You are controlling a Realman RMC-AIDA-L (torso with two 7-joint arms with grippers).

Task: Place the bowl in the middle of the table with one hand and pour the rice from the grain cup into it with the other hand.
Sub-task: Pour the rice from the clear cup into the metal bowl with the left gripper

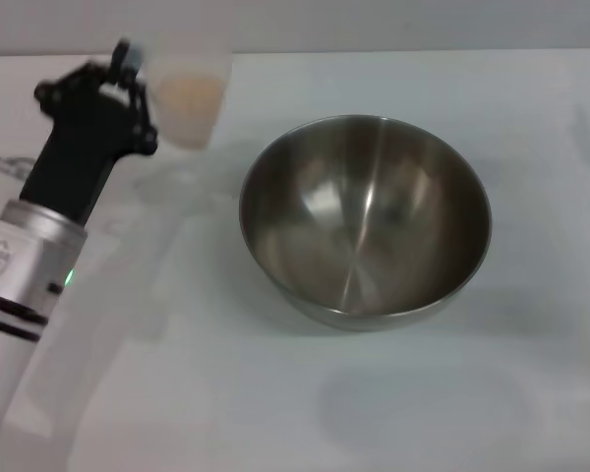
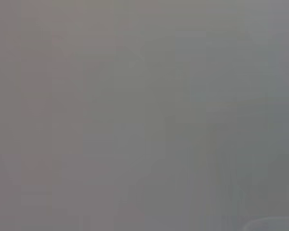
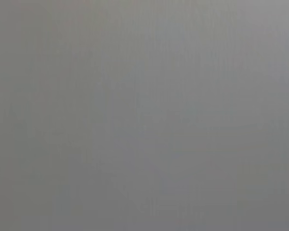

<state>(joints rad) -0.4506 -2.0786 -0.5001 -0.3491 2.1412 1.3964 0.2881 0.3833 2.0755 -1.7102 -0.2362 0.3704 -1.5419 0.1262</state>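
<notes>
The steel bowl (image 1: 366, 218) stands upright on the white table (image 1: 275, 403), a little right of the middle, and holds nothing. My left gripper (image 1: 128, 74) is at the far left, shut on the handle side of the clear grain cup (image 1: 187, 88) and holding it upright above the table, left of the bowl. The rice (image 1: 189, 96) shows as a pale beige mass inside the cup. My right gripper is out of view. Both wrist views show only plain grey.
My left arm (image 1: 39, 226) reaches in from the near left corner. A faint clear object (image 1: 10, 165) lies at the far left edge. The table's far edge (image 1: 423, 51) runs along the top.
</notes>
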